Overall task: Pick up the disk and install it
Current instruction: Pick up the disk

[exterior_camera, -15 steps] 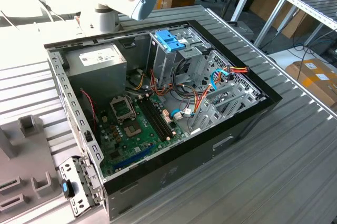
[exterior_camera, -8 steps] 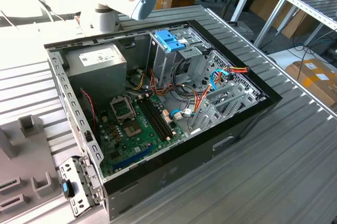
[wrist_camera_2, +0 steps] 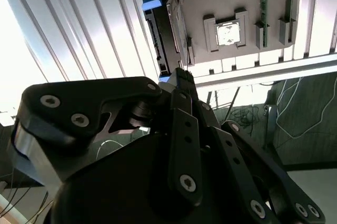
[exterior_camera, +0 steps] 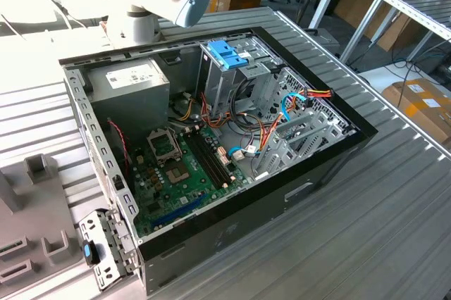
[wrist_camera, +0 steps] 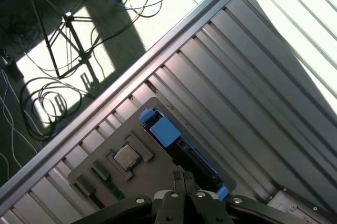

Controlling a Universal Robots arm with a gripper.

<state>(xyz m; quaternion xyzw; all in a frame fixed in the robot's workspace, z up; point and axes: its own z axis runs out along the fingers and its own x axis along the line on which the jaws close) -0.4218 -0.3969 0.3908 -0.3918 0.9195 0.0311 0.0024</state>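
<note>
Hovering hand (wrist_camera: 182, 174) near disk (wrist_camera: 164, 131) (edgewise)

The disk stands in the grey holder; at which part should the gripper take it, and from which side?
Likely across its thin body near mid-length, coming from above. The disk stands on edge in the grey holder, so its narrow upper edge faces up and the flat faces are upright.

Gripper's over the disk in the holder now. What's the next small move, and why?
Probably open the gripper first: its fingertips look closed together just above the disk, which stands on edge in the grey holder, so they could not straddle it.
</note>
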